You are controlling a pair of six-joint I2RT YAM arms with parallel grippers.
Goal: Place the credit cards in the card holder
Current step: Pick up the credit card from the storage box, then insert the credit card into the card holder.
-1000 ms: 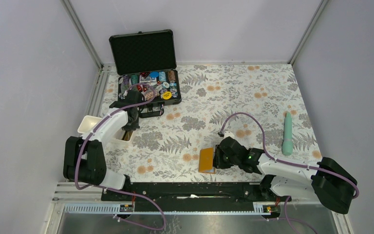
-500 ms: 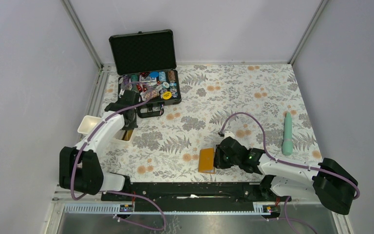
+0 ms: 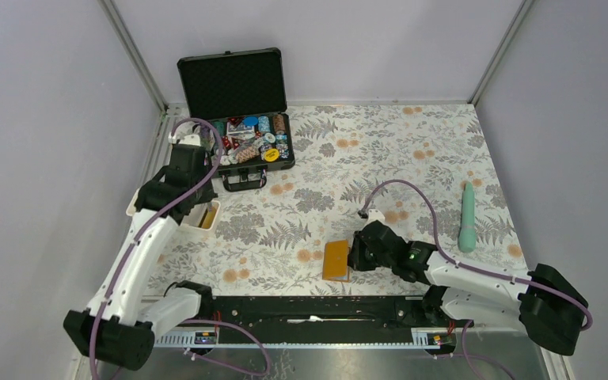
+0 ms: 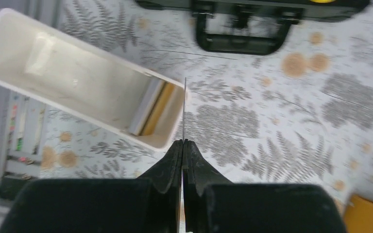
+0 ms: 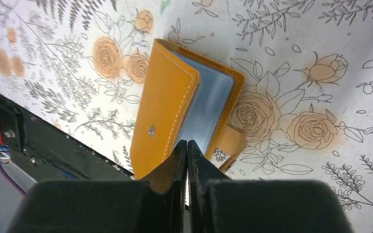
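Pinching card [image 4: 184, 107] edge-on in left gripper [image 4: 183, 141], above tray [image 4: 9, 29] corner by table's left edge. Holder [image 3: 336, 260] half open at near edge, midway across, long axis front-to-back, beneath right gripper [image 5: 187, 144], clamped shut at its rim; right arm nearer.

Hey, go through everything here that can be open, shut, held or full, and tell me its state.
Hard case: lid open.
Card holder: partly open, sleeves showing.
Left gripper: shut on a credit card, edge-on.
Right gripper: shut, tips at the card holder's sleeves.
White tray: holding flat cards at one end.
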